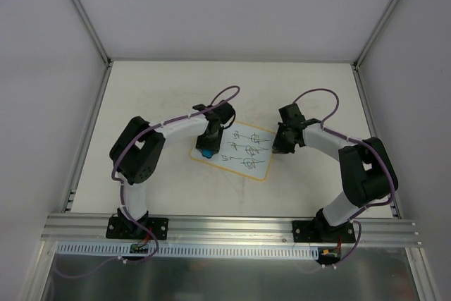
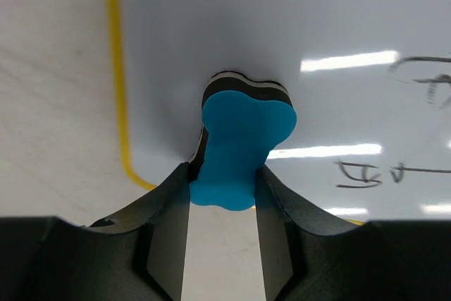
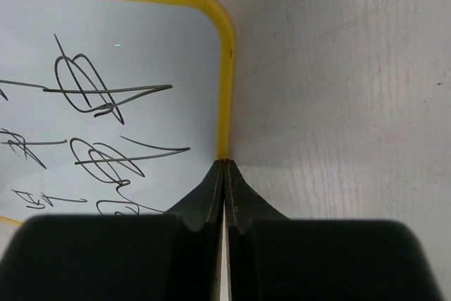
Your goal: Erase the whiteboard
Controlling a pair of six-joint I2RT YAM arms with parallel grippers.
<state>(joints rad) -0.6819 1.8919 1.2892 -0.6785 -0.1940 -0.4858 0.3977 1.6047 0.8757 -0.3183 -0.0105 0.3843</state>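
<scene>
On whiteboard [image 2: 282, 26], left end effector [image 2: 225, 174] down, gripping eraser [image 2: 245, 135]

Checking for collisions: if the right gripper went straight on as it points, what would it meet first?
The whiteboard rim, just ahead of the shut right gripper; they may already touch.

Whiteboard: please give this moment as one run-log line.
left pincer: shut on eraser | eraser: on whiteboard | scribbles: present | right pincer: shut, at rim

Lab test booth: white panel walls [image 1: 211, 5], aluminium rails [image 1: 232, 227].
</scene>
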